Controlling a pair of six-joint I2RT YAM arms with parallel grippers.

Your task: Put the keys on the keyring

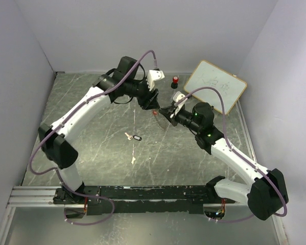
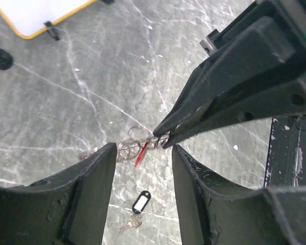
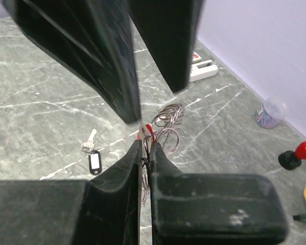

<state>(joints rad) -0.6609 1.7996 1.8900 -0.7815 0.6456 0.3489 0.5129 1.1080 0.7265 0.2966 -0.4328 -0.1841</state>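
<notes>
Your grey marbled table (image 1: 101, 148) has a whiteboard (image 1: 215, 84) lying at its far right. Your two arms meet over the middle of the table. Your left gripper (image 2: 143, 147) is released, its fingers spread apart and grasping nothing, with the keyring (image 3: 169, 115) just beyond their tips. Your right gripper (image 3: 145, 145) is clenched on that keyring, a bunch of thin silver loops, pinching it at the fingertips. The red key (image 2: 141, 153) sits among the loops at the pinch. The black-tagged key (image 2: 139, 202) lies loose on the table, well apart from the ring and nearer the arm bases.
</notes>
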